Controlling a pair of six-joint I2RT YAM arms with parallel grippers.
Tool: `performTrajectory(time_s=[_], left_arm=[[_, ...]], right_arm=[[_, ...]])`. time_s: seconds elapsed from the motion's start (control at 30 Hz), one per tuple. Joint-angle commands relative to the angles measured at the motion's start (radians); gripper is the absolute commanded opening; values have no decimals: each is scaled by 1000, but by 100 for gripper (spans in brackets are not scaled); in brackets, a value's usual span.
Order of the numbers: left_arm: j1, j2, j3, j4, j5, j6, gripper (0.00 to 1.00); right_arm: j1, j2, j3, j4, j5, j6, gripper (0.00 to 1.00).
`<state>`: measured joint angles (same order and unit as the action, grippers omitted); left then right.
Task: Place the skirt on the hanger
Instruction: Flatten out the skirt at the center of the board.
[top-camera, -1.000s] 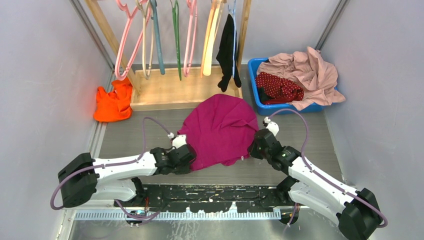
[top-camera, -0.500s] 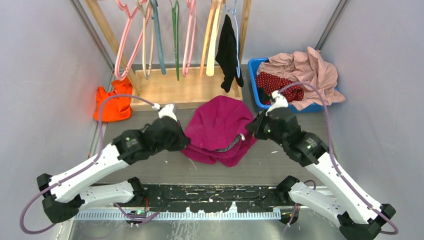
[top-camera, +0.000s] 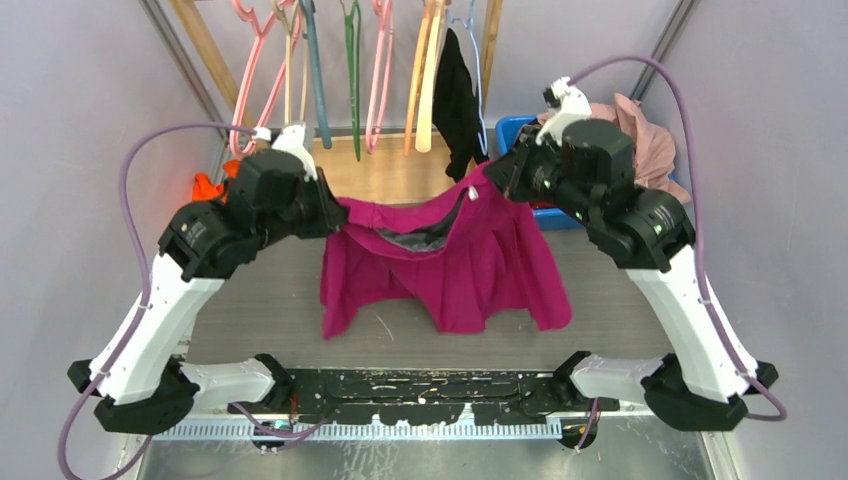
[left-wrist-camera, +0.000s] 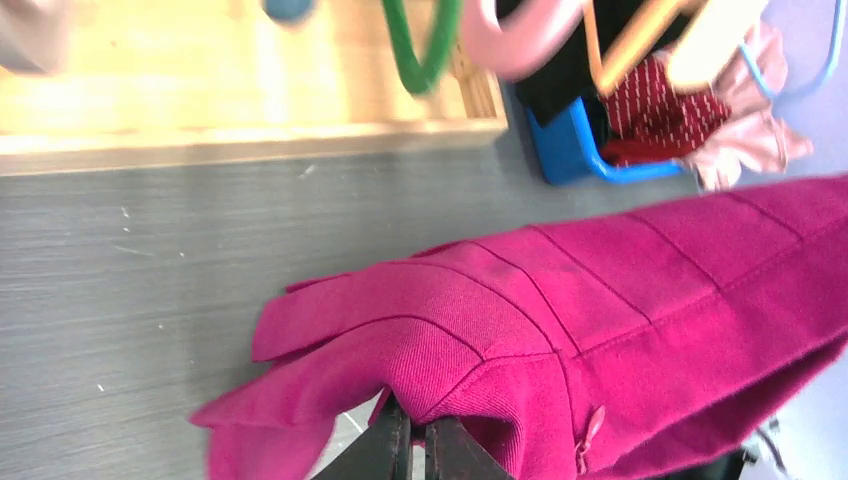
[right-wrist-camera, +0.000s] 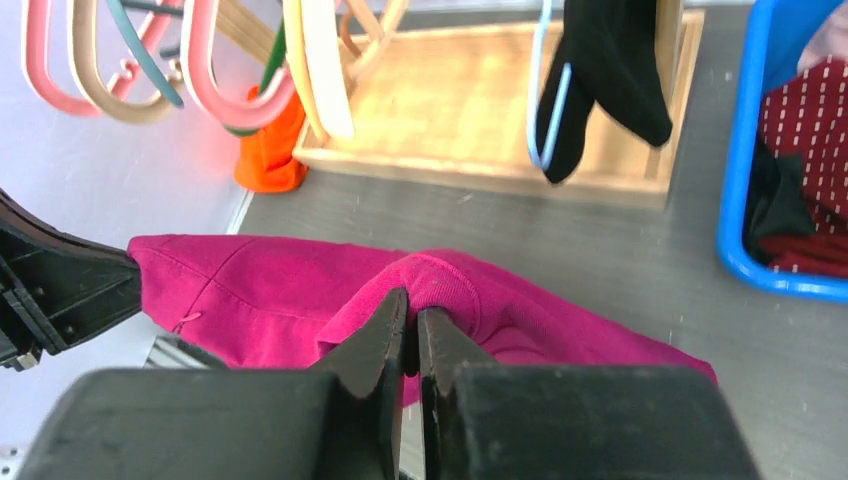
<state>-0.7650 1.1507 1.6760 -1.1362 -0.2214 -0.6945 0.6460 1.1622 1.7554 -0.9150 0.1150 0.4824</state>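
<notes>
The dark red dotted skirt (right-wrist-camera: 808, 130) lies in the blue bin (right-wrist-camera: 745, 170); it also shows in the left wrist view (left-wrist-camera: 655, 100) and is hidden behind my right arm in the top view. Thin pink hangers (top-camera: 248, 105) (top-camera: 381, 70) hang on the rack. My left gripper (top-camera: 335, 215) (left-wrist-camera: 418, 435) and right gripper (top-camera: 497, 180) (right-wrist-camera: 412, 330) are each shut on an upper edge of the plain magenta garment (top-camera: 460, 270), which hangs stretched between them above the table.
A wooden rack base (top-camera: 390, 180) stands at the back under green (top-camera: 352, 80) and tan (top-camera: 425, 80) hangers and a hung black garment (top-camera: 460, 95). An orange cloth (top-camera: 205, 185) lies at the left. A pale pink garment (top-camera: 650, 140) covers the bin.
Both arms have risen and moved back toward the rack. They have lifted the magenta garment off the table, and it now hangs spread between them.
</notes>
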Motion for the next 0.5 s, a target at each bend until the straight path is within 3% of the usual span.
performTrajectory(time_s=[0.0, 0.3, 0.4, 0.47], left_arm=[[142, 70, 163, -21, 77, 118, 0], [348, 334, 559, -16, 185, 208, 0], [352, 338, 647, -33, 200, 215, 0], [352, 295, 610, -23, 221, 207, 0]], right_arm=[[-3, 124, 171, 46, 41, -94, 11], [-64, 447, 565, 125, 7, -181, 8], [-65, 467, 660, 114, -34, -198, 8], [-65, 427, 616, 113, -46, -199, 8]])
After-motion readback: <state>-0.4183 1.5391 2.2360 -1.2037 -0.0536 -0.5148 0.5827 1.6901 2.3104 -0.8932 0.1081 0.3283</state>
